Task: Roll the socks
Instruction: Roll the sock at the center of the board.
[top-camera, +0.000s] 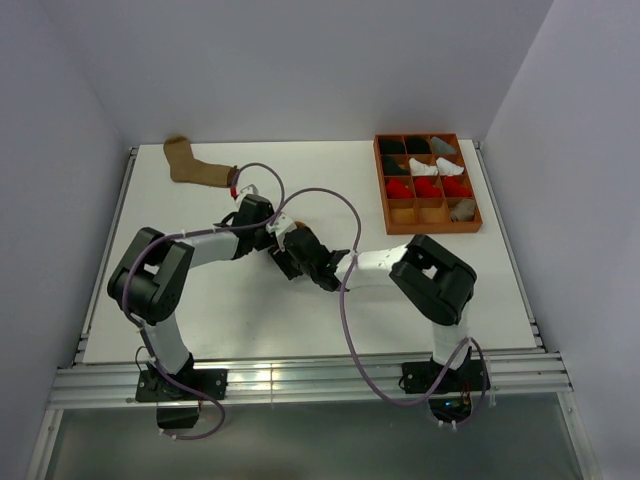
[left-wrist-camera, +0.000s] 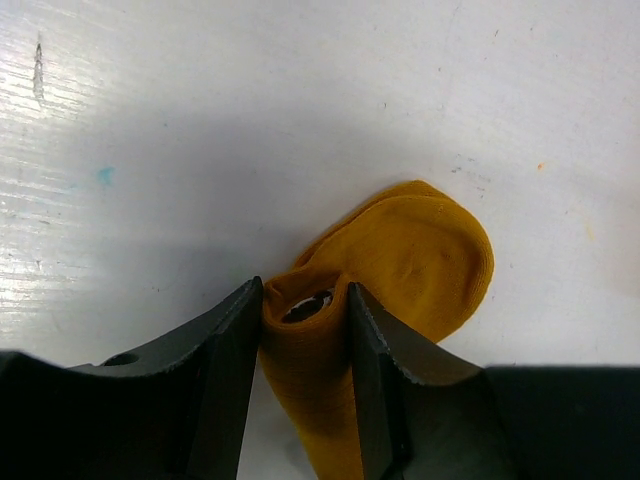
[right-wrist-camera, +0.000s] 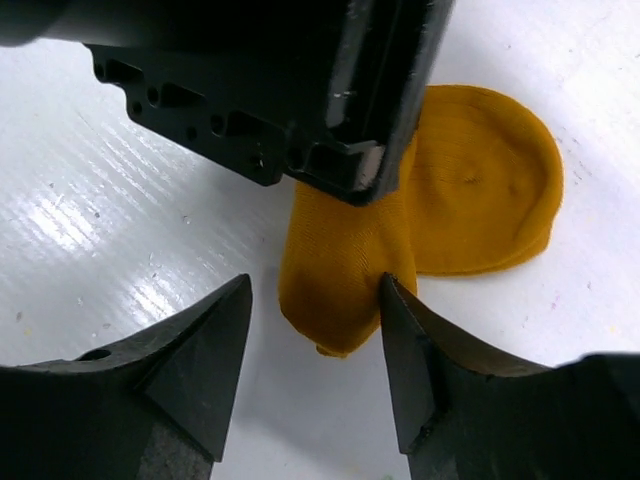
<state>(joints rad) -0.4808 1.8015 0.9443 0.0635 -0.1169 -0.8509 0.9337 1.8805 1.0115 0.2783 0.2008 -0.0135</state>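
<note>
The mustard yellow sock (left-wrist-camera: 420, 255) lies on the white table, partly rolled, its flat toe end spread out beyond the roll. My left gripper (left-wrist-camera: 303, 290) is shut on the rolled part and pinches it from both sides. In the right wrist view the roll (right-wrist-camera: 335, 270) hangs below the left gripper's body (right-wrist-camera: 280, 90). My right gripper (right-wrist-camera: 315, 285) is open around the roll's end, its right finger touching the fabric. In the top view both grippers (top-camera: 272, 238) (top-camera: 292, 255) meet mid-table and hide this sock. The light brown sock (top-camera: 195, 165) lies flat at the back left.
An orange divided tray (top-camera: 428, 215) stands at the back right, holding black, white, red and grey rolled bundles. Cables loop over the table behind the arms. The table's metal rail runs along the near edge.
</note>
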